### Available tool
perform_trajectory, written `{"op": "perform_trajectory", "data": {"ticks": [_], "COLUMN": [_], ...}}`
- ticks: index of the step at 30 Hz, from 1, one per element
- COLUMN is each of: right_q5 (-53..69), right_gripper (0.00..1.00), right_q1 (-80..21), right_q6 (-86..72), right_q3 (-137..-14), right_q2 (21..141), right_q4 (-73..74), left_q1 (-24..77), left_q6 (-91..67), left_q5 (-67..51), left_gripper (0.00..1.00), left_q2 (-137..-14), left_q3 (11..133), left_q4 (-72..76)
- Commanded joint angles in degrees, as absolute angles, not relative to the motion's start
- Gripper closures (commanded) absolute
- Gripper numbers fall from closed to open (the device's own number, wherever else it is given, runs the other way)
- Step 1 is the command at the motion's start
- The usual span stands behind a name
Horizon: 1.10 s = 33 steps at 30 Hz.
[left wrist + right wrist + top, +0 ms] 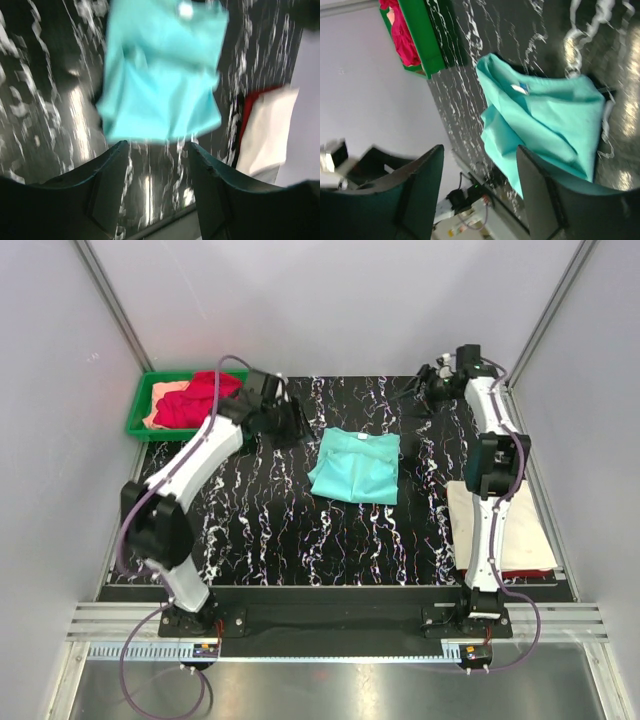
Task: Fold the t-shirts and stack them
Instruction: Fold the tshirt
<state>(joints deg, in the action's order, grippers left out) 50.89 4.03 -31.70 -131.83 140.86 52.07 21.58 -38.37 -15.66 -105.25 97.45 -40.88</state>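
Two grippers flank the teal shirt [357, 467], and neither touches it. The left gripper [157, 147] hangs just to the left of the shirt with its jaws partly open and nothing between them. The right gripper [480, 149] sits beyond the shirt's far right corner, also partly open and empty. That reads as both arms standing clear of a fold that looks finished.

The teal shirt lies flat as a compact rectangle, its neck label facing up toward the far edge. One near corner is a little ragged. It sits alone in the middle of the table [260, 530], probably because that open spot gives both arms equal reach for folding.

Well to the right of the teal shirt, a cream-white shirt [505, 530] rests folded with a strip of red cloth [250, 105] showing under it. This seems to be the stack, so the teal shirt likely belongs on top next.

Well to its far left, a green tray [137, 412] holds a crumpled red shirt [195, 400] and a peach shirt [160, 405], which look like the unfolded supply waiting their turn.
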Motion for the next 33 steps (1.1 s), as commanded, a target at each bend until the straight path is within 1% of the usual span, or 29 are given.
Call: {"op": "perform_trajectory", "data": {"ticks": [1,2,3,5,7,8,11,16,21,22,24,25,27,28,30,31,33], "right_q5": [46.4,44.7,43.6,40.5,37.4,36.3,33.0,26.4,23.3,22.9,24.2,24.5,24.4,24.7,26.0,26.5,27.8], "right_gripper": [0.35,0.37,0.38,0.45,0.48,0.51,0.54,0.54,0.53,0.52,0.50,0.50,0.48,0.46,0.44,0.42,0.39], "right_q1": [-1.6,-2.2,-2.7,-4.0,-4.6,-5.1,-5.5,-5.5,-6.0,-6.5,-8.3,-9.2,-11.4,-13.9,-17.0,-20.7,-24.1], "right_q6": [-30.6,-31.0,-31.3,-32.3,-32.3,-31.7,-30.2,-27.8,-30.6,-32.6,-35.2,-39.1,-44.0,-49.2,-54.7,-59.8,-64.1], "right_q3": [-136.7,-136.2,-135.4,-131.3,-129.1,-127.1,-122.5,-116.0,-105.9,-101.0,-95.3,-89.3,-83.9,-78.9,-73.8,-69.2,-65.7], "right_q2": [145.1,145.5,145.3,144.7,143.8,143.4,141.7,138.7,134.8,133.4,128.5,126.5,121.1,119.4,114.1,112.3,107.2], "right_q4": [51.7,49.8,48.4,44.0,41.4,40.9,38.8,40.1,40.7,39.6,36.0,34.6,31.9,30.9,26.6,24.6,20.1], "left_q1": [27.6,28.8,31.1,33.0,35.3,35.9,36.6,36.6,36.5,36.3,35.9,35.5,34.5,34.1,32.8,32.3,31.7], "left_q6": [-36.1,-36.7,-37.1,-38.8,-39.8,-40.6,-41.7,-42.4,-44.8,-45.4,-46.1,-46.8,-47.3,-47.9,-48.3,-48.4,-48.3], "left_q5": [-14.2,-14.6,-15.5,-15.9,-15.6,-15.4,-14.1,-11.2,-7.8,-7.1,-6.7,-6.5,-6.1,-6.2,-7.1,-7.5,-7.9], "left_gripper": [0.45,0.45,0.45,0.48,0.49,0.49,0.48,0.47,0.46,0.45,0.42,0.41,0.40,0.40,0.37,0.36,0.34], "left_q2": [-94.5,-92.7,-90.2,-88.3,-86.0,-85.3,-82.1,-78.4,-74.1,-73.5,-71.9,-71.5,-70.9,-70.8,-70.6,-70.6,-71.0], "left_q3": [85.4,80.0,77.5,72.4,70.0,68.3,66.0,63.6,60.3,59.8,59.2,58.8,58.4,58.0,57.6,57.7,58.0], "left_q4": [-37.6,-36.7,-36.0,-35.7,-35.9,-36.2,-36.6,-39.3,-42.2,-42.9,-43.2,-44.0,-44.6,-44.7,-44.4,-44.5,-44.6]}}
